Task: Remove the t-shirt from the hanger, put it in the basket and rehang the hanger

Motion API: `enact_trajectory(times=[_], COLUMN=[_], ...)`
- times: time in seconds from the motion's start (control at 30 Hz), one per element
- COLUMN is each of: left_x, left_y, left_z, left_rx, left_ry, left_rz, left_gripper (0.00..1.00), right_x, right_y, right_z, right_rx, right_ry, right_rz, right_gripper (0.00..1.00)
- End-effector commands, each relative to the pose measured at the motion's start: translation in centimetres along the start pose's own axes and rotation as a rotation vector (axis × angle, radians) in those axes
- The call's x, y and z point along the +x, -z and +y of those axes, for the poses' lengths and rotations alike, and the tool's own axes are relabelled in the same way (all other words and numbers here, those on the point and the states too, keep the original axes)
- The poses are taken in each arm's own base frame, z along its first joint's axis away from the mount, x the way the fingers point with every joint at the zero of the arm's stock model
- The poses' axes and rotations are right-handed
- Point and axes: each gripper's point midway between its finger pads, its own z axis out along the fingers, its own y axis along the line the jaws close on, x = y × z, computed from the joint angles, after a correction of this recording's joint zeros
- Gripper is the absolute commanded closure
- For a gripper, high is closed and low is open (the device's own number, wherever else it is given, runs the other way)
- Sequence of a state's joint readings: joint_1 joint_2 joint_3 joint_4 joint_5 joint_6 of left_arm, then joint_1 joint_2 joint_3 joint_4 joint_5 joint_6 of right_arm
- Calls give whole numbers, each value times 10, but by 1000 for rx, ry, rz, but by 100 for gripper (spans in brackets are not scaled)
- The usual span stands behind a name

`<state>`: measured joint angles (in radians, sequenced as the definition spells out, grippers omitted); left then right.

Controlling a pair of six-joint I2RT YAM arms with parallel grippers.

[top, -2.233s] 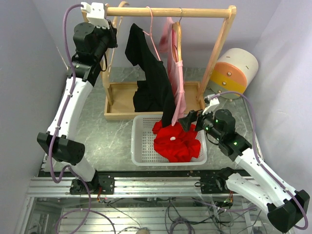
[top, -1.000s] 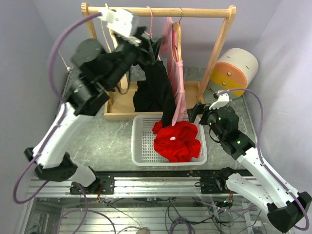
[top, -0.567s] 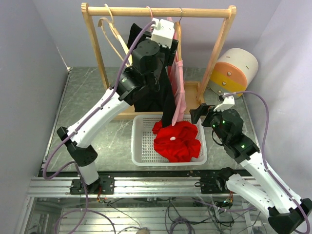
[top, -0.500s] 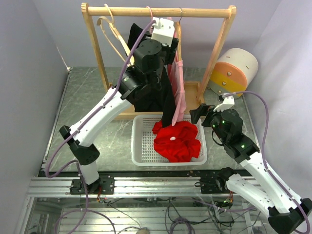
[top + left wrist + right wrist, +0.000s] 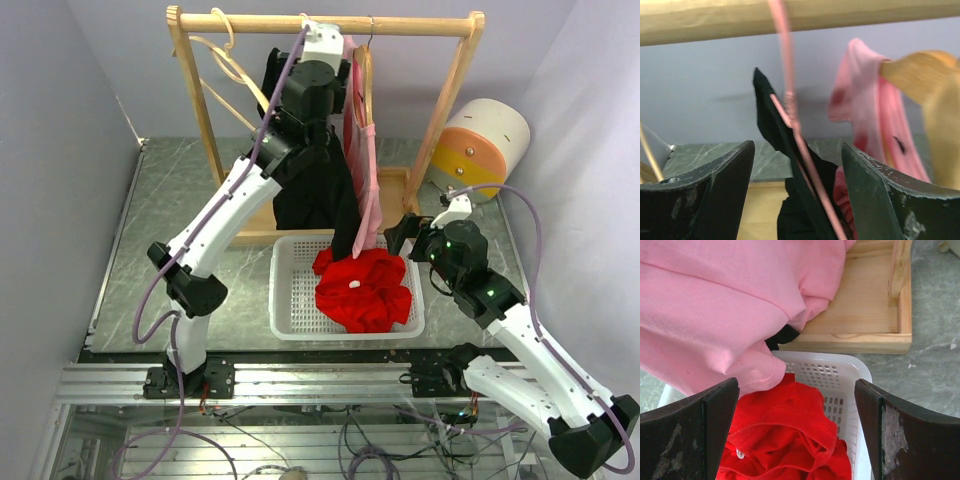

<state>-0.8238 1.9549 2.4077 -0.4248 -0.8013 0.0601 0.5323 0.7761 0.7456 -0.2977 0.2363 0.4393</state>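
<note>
- A wooden rack (image 5: 400, 25) stands at the back of the grey marbled counter (image 5: 170, 200), its top rail carried by slanted side posts that rise from a shallow wooden tray base.
- One bare cream hanger hangs tilted near the rail's left end.
- A pink garment (image 5: 358, 140) hangs from a wooden hanger (image 5: 363, 75) towards the right, its lower end reaching down over the basket's back edge.
- A white perforated basket (image 5: 290, 295) sits just in front of the rack base.
- A crumpled red garment (image 5: 365, 290) fills the basket's right part.
- A cream drum (image 5: 480, 145) with an orange and yellow face lies beside the right post.
</note>
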Motion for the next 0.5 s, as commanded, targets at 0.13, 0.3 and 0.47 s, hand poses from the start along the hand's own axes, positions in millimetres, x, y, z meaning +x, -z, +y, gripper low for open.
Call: enact_trajectory(times=[0.13,0.3,0.47], left_x=[-2,8,16], left_y=[-14,-28,-35], left_z=[14,10,19], left_rx=[20,66,26], left_ry=[65,98,84], left_rz=[-9,5,17], left_gripper=[21,22,26], right_x=[-4,-4,-3], right_y=[-5,-5,-5], right_z=[11,12,10], right_rx=[-37,-42,-30], right_ry=[-26,-28,-32], right_rz=[-5,0,-1], right_gripper=[0,0,0])
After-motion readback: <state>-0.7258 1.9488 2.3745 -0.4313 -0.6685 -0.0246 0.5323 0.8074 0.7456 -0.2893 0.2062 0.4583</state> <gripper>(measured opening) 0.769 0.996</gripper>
